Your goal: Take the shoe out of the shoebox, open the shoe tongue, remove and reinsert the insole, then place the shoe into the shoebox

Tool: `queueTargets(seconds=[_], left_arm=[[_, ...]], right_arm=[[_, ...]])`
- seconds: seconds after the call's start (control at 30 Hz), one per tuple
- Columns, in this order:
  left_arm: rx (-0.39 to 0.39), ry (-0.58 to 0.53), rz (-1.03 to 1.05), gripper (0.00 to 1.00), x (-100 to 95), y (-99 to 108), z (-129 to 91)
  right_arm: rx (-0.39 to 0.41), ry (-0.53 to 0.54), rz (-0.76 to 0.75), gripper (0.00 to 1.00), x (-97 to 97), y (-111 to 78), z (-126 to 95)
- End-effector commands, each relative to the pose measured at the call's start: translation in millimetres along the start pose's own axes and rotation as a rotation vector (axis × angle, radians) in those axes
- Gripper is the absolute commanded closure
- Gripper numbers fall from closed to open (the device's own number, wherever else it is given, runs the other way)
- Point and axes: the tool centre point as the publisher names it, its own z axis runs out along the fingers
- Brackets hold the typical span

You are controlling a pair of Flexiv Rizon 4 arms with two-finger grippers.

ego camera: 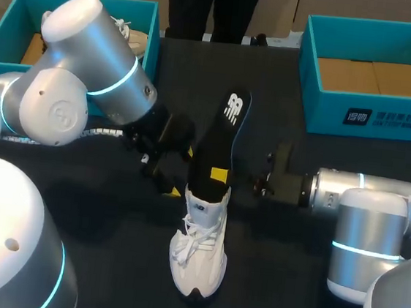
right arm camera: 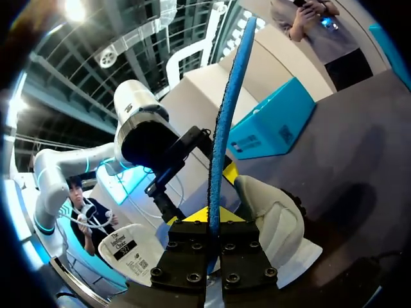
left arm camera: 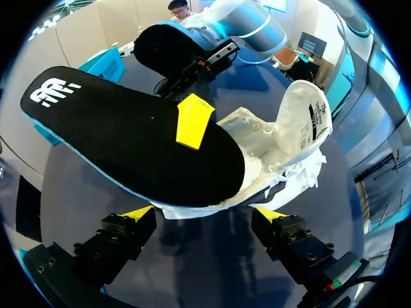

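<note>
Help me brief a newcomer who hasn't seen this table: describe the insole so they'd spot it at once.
On the black table, between two teal boxes, a white shoe sits mid-table. The insole rises slanting from its opening, pinched by the right gripper. It is the only flat black piece, blue-edged with a white logo near its free end.

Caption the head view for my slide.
Right arm, jaws shut on the black insole, holds one end of it in the white shoe on the table.

Overhead, two wrist close-ups; insole [ego camera: 222,137] shared
</note>
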Motion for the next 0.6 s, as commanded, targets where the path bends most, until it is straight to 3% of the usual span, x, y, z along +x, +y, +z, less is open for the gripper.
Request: queueTargets(seconds=[0.03, 0.6], left_arm=[[0.000, -0.001, 0.001, 0.00, 0.1, 0.1, 1.2], [0.000, -0.001, 0.001, 0.00, 0.1, 0.1, 1.2]], right_arm=[[0.054, 0.035, 0.020, 1.00, -4.8, -4.6, -0.7], [0.098, 0.047, 0.096, 1.00, -1.9, -41.7, 4.7]])
